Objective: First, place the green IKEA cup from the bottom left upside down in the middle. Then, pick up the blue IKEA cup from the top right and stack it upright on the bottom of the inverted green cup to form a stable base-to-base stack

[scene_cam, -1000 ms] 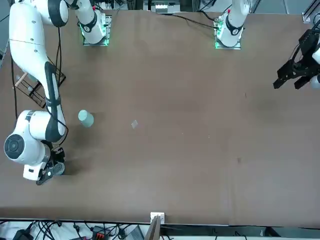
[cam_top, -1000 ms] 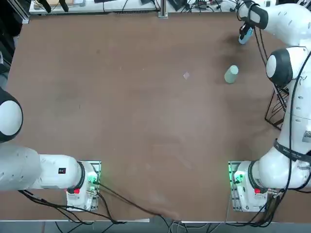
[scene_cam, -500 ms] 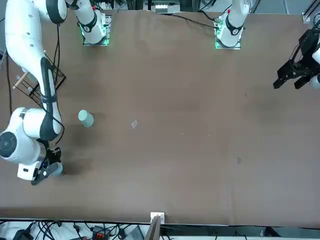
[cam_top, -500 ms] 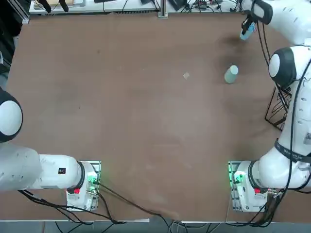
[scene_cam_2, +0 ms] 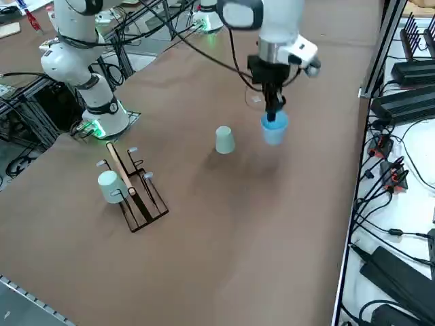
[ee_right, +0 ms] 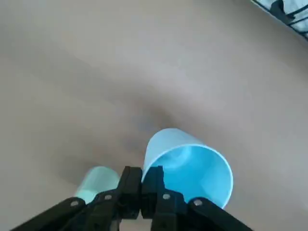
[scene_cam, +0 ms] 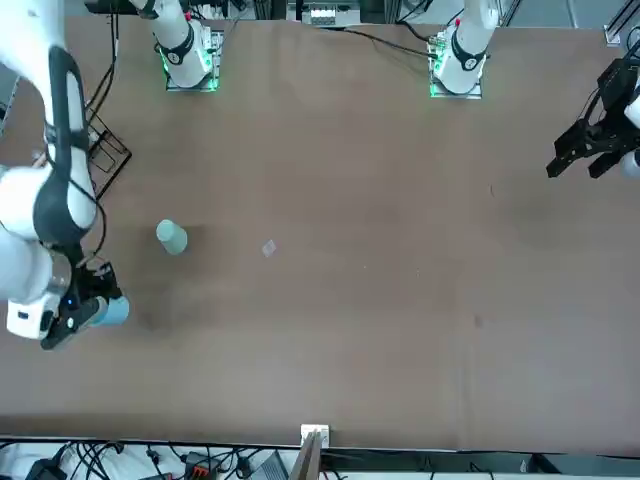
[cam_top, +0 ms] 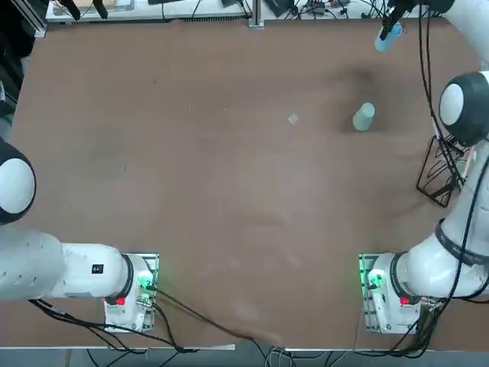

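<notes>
Gripper (scene_cam_2: 273,117) pinched the blue cup (scene_cam_2: 274,129) by its rim, upright and clear of the tabletop (scene_cam_2: 224,224). Green cup (scene_cam_2: 224,140) stood inverted nearby. Stacking step underway; next, centre blue base over green base, then lower gently.

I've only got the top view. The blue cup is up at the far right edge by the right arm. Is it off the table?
Observer: Yes. From the right side, the blue IKEA cup hangs upright, clear of the table.
Operator: How is it held?
Observer: The wrist view shows the right gripper with its jaws shut on the rim, one inside the wall and one outside.
Operator: Is the green one ready?
Observer: The green IKEA cup stands mouth down with its flat base up, apart from the blue cup.
</notes>
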